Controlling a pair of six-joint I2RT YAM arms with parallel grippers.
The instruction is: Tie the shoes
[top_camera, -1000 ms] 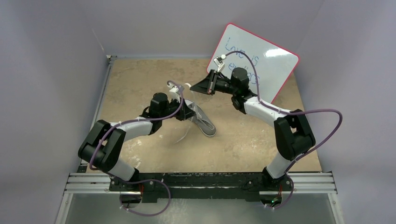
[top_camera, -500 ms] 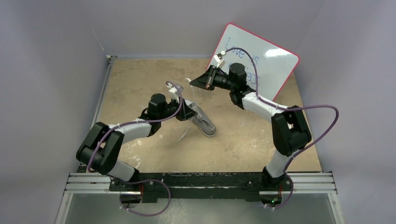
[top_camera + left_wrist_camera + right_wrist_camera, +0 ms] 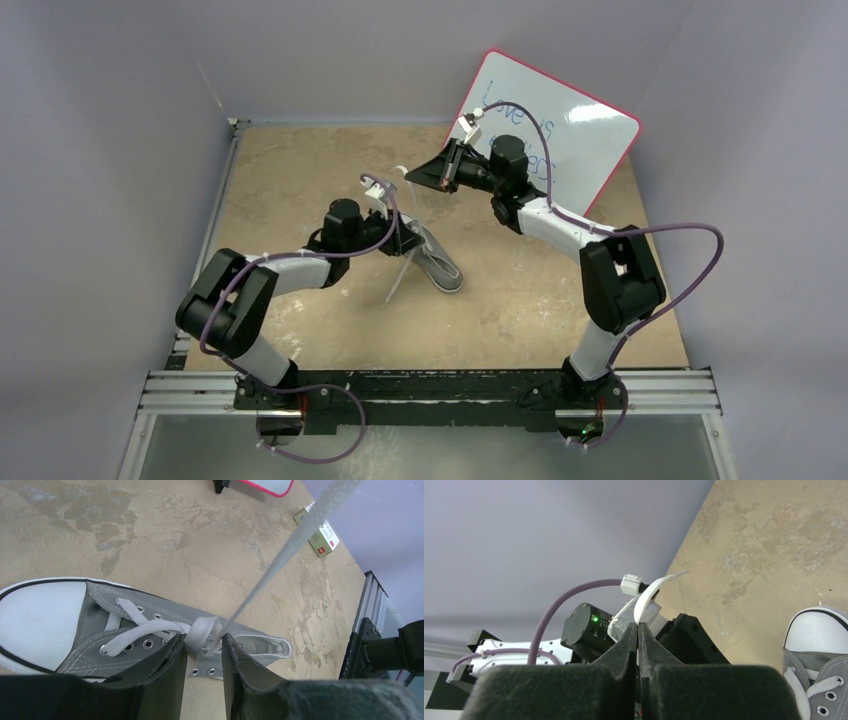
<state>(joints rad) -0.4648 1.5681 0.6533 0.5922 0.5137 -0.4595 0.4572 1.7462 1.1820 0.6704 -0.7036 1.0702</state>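
- since a second ago the left arm's elbow has swung inward, the right gripper (image 3: 412, 177) has shifted slightly toward the far side above the table (image 3: 300, 170), and the slack strand in front of the shoe has gone from a curve to a straight line.
- the left gripper (image 3: 202, 642) is low over the sneaker (image 3: 437, 259), which lies near the middle of the table with its toe toward the far edge. its jaws are closed to a narrow gap that the bunched crossing of the lace (image 3: 202, 632) fills, so it appears to pinch that crossing.
- the right gripper is raised beyond the sneaker, its jaws fully closed on the lace end.
- the whiteboard (image 3: 560, 125) leans at the far right, clear of the work.
- progress, as i judge it: a first crossing is formed and one strand is drawn taut. no bow shows, so the loops and final tightening are left.
- only the left wrist view shows the crossing and a small box (image 3: 323, 535). only the right wrist view shows the flat lace tip pinched in the jaws. the overhead view alone shows both arms and the loose strand.
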